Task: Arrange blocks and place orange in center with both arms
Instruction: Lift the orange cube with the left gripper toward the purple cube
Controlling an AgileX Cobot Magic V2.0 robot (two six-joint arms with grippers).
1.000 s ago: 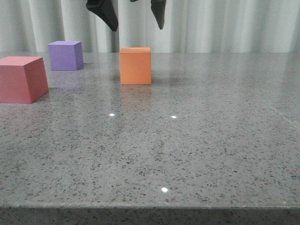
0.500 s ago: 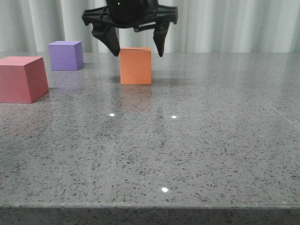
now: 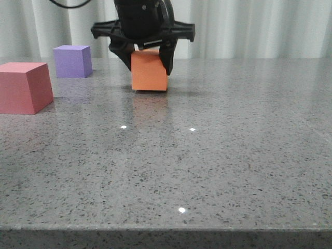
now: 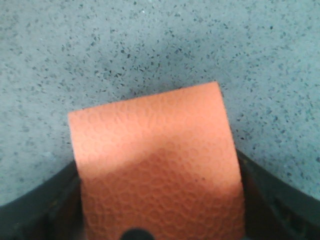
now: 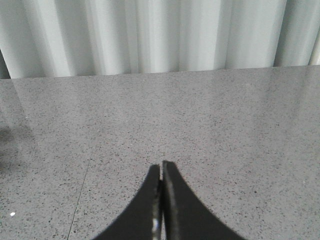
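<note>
The orange cube [image 3: 149,72] sits at the middle back of the table, with my left gripper [image 3: 147,66] lowered over it from above. Its black fingers [image 3: 124,58] press on the cube's two sides. In the left wrist view the orange cube [image 4: 150,145] fills the gap of the left gripper [image 4: 160,200], with a finger tight against each side. A purple cube [image 3: 72,61] stands at the back left and a red-pink cube [image 3: 23,87] nearer on the far left. My right gripper [image 5: 161,165] is shut and empty above bare table; the front view does not show it.
The grey speckled table [image 3: 207,155] runs from the front edge back to a pale curtain [image 3: 249,26]. Nothing else stands on the table's right half in the front view.
My left gripper came down from above the orange cube and its fingers closed in on the cube's sides. The cube now sits a touch higher and further left than before.
</note>
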